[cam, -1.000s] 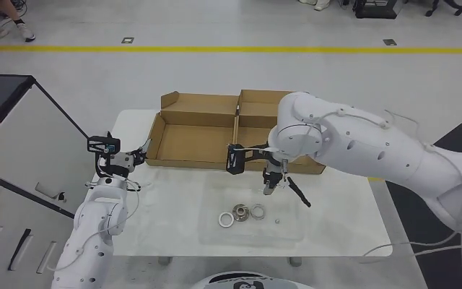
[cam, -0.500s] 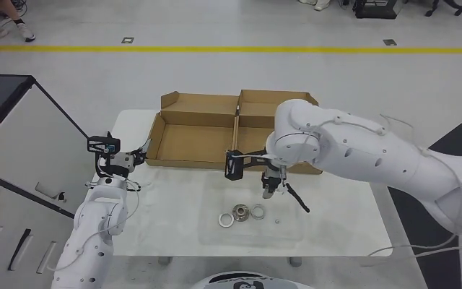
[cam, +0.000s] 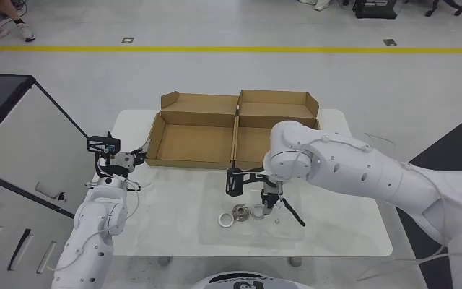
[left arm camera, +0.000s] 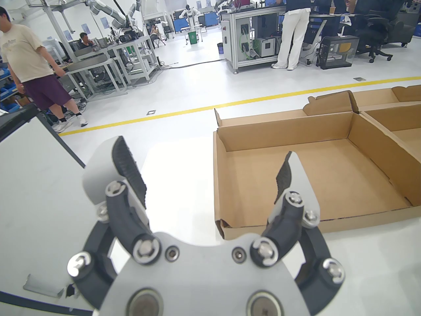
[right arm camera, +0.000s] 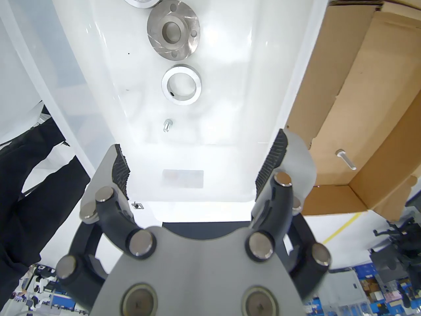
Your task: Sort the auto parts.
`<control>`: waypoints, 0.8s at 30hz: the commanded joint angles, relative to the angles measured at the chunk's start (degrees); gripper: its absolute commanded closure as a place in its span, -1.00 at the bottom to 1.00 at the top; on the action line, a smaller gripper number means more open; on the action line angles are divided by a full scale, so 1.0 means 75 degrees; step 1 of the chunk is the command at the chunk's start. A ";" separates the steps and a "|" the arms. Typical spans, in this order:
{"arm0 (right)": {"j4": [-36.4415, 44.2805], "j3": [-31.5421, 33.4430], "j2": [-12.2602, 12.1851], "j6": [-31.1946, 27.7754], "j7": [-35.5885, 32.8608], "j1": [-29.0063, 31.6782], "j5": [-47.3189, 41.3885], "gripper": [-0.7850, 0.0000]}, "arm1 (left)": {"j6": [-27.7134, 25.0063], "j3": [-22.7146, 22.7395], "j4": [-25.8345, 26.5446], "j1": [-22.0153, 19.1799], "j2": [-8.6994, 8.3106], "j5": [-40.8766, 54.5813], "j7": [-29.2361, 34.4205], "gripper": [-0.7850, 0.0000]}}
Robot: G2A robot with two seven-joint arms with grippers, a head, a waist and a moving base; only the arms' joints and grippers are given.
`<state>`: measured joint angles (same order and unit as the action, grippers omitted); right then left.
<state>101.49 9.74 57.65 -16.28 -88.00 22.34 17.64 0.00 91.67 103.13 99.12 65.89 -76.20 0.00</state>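
The top camera sits above the arms and looks steeply down from well back, taking in the whole white surface (cam: 173,209) and the floor (cam: 289,72) beyond. The left wrist camera rides low behind the left pincer (left arm camera: 204,151), facing almost level across the left box (left arm camera: 296,179) into the room. The right wrist camera points nearly straight down past the right pincer (right arm camera: 199,141), close over the clear tray (right arm camera: 236,27) beside the right box (right arm camera: 361,83). Both boxes and the tray also lie in the top view.
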 commanded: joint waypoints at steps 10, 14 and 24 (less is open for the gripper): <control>-0.0211 0.0000 -0.0003 -0.0001 0.0000 0.0444 0.0199 -1.00 | 0.0000 0.0000 0.0000 0.0000 0.0000 0.0000 0.0000 -1.00; -0.0211 0.0000 -0.0003 -0.0001 0.0000 0.0444 0.0199 -1.00 | 0.0000 0.0000 0.0000 0.0000 0.0000 0.0000 0.0000 -1.00; -0.0212 0.0000 -0.0070 -0.0100 0.0100 0.0750 0.0569 -1.00 | 0.0000 0.0000 0.0000 0.0000 0.0000 0.0000 0.0000 -1.00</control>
<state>99.88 9.74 57.23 -17.09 -87.21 27.68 21.75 0.00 91.67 103.13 99.12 65.89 -76.20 0.00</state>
